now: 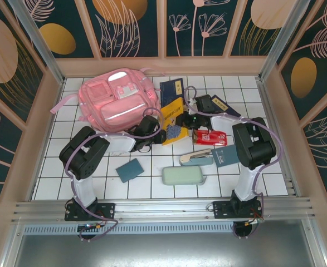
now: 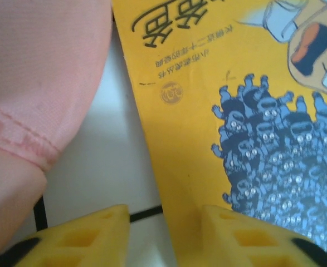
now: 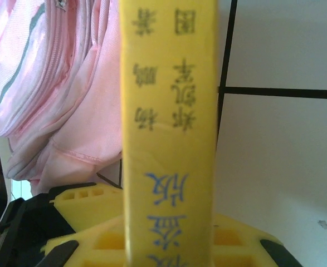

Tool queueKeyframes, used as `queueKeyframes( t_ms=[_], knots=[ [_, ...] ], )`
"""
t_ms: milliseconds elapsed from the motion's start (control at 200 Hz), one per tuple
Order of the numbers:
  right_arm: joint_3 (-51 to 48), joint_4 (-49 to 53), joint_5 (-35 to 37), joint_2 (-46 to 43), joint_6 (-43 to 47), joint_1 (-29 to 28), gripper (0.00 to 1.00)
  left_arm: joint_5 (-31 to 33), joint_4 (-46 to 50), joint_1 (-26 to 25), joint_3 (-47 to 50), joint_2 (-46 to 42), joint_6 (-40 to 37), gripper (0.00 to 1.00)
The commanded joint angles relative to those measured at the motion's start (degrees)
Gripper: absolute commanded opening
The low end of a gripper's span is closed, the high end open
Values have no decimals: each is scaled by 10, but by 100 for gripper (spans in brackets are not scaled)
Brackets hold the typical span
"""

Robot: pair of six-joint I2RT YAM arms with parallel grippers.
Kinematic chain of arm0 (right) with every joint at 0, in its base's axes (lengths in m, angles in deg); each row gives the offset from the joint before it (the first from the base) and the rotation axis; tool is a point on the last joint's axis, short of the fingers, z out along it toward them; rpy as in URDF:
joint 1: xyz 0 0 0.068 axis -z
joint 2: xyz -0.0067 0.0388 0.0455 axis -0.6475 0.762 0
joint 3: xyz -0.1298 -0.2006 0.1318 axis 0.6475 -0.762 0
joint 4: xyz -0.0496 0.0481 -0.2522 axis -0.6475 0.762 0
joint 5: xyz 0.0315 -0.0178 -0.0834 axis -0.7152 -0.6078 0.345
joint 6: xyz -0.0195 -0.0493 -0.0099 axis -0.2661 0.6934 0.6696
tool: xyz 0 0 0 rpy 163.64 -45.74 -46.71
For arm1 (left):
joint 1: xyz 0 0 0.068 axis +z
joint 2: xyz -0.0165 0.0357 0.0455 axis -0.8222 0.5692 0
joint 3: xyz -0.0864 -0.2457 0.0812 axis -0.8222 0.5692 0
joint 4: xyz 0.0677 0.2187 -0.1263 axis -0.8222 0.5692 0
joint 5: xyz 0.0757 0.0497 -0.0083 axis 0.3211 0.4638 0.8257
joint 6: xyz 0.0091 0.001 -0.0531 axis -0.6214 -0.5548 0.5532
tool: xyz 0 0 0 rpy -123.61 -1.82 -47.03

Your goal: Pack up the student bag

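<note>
The student bag (image 1: 116, 100), a big pink backpack, lies at the back left of the tiled table; its pink fabric (image 2: 35, 83) (image 3: 63, 94) is close to both wrists. A yellow book (image 1: 173, 119) with blue cartoon figures is tilted, cover up, just right of it, between the two grippers. My right gripper (image 3: 169, 228) (image 1: 186, 119) is shut on the book's spine (image 3: 169, 111). My left gripper (image 2: 163, 222) (image 1: 155, 127) is open: the book's cover (image 2: 219, 111) rests by its right finger and white tile shows in the gap beside its left finger.
Dark blue books (image 1: 171, 88) (image 1: 224, 105) lie behind the yellow one. In front of the arms lie a red packet (image 1: 210, 136), a teal notebook (image 1: 130, 169), a pale green pencil case (image 1: 182, 176), a stapler and a blue-grey booklet (image 1: 225, 154).
</note>
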Motion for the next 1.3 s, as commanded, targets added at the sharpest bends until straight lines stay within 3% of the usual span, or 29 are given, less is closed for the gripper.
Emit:
queueKeyframes(
  t_ms=[0, 225, 526, 1076, 1191, 1291],
  knots=[
    [-33, -76, -18, -73, -24, 10, 0, 32, 75, -5, -37, -58, -24, 48],
    [-98, -159, 4, -160, -62, 14, 0, 104, 193, -4, -107, -117, -94, 51],
    [-143, -200, -3, -222, -90, 12, 0, 210, 335, 13, -174, -86, -214, 48],
    [-166, -218, -10, -253, -104, 5, 0, 156, 390, 73, -191, -29, -266, 47],
    [-168, -217, -8, -253, -104, 5, 0, 155, 395, 79, -197, -17, -270, 40],
    [-168, -217, -7, -255, -103, 4, 0, 152, 394, 81, -197, -13, -270, 19]
  ],
)
